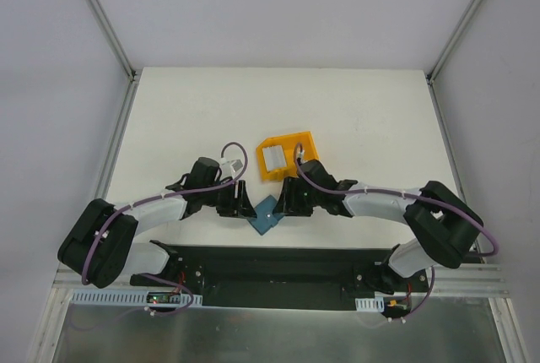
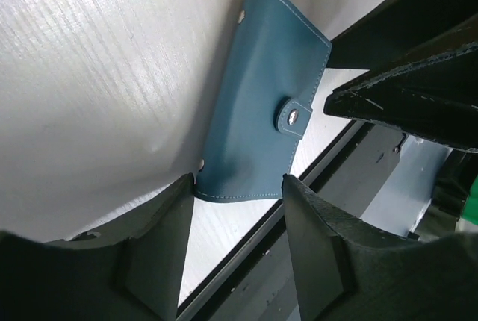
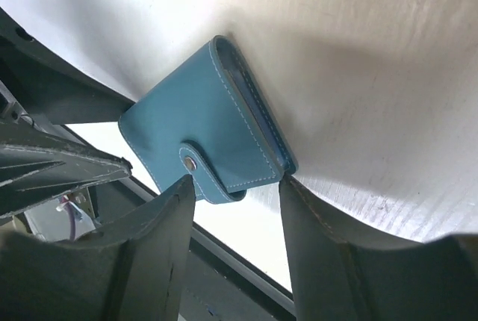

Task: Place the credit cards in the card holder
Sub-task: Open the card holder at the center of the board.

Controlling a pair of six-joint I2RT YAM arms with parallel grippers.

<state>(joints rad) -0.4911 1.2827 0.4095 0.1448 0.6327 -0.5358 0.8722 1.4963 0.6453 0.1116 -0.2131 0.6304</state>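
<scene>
The card holder [image 1: 267, 216] lies snapped shut on the counter [image 1: 354, 110]; it looks soft, light and thin. The left fingers [image 2: 160, 239] and the right fingers [image 3: 157, 239] stand wide apart at its two sides, empty. I would pinch the snap tab [image 2: 293, 117]. The credit cards [image 1: 272, 157] lie just beyond it.

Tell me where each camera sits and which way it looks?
Top external: above, behind the arms, looking down at the table; both arms show.
Left wrist: on the left arm, facing the card holder past the left end effector.
Right wrist: same, past the right end effector, opposite side.
Shared by all: the closed card holder.
</scene>
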